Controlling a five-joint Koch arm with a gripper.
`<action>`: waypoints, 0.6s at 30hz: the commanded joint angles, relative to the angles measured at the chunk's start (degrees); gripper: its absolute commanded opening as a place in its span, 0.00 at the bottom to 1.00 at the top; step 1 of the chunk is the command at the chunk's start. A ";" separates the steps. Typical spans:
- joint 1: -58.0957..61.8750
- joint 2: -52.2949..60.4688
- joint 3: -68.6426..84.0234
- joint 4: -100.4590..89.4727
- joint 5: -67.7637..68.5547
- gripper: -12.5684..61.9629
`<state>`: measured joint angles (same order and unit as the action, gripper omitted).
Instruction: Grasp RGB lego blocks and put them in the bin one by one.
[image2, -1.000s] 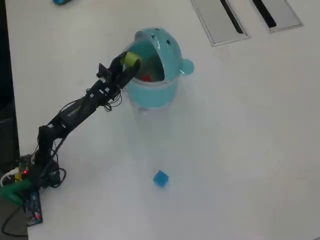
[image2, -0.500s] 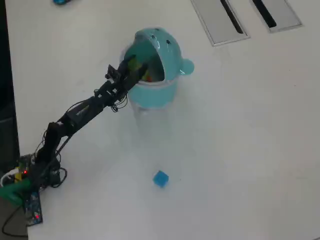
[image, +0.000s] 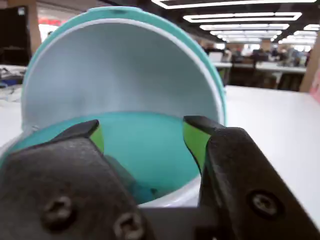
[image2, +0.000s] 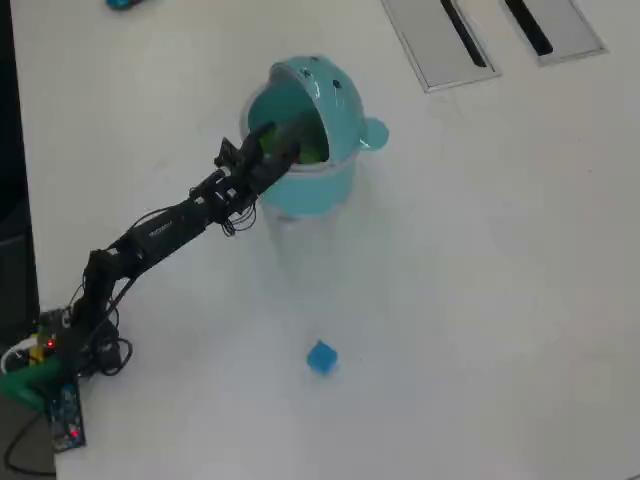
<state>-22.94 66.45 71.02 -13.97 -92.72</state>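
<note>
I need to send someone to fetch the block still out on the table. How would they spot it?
Start at the teal bin where the arm's gripper hovers, then look down the white table in the overhead view. The blue lego block lies alone there, the only small cube on bare tabletop.

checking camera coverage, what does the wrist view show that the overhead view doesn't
Only the wrist view shows the open tool close up, its green-padded fingertips apart with nothing between them, and the bin's pale lid interior. Only the overhead view shows the blue block lying on the table, the arm's base and two grey slotted panels. Both show the tool at the open teal bin.
</note>
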 joint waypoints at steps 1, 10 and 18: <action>1.58 5.54 -1.23 -0.35 -1.23 0.58; 11.34 11.69 7.12 -1.58 1.93 0.61; 15.12 15.73 12.39 -1.49 8.35 0.63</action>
<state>-8.17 78.22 85.17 -13.97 -84.73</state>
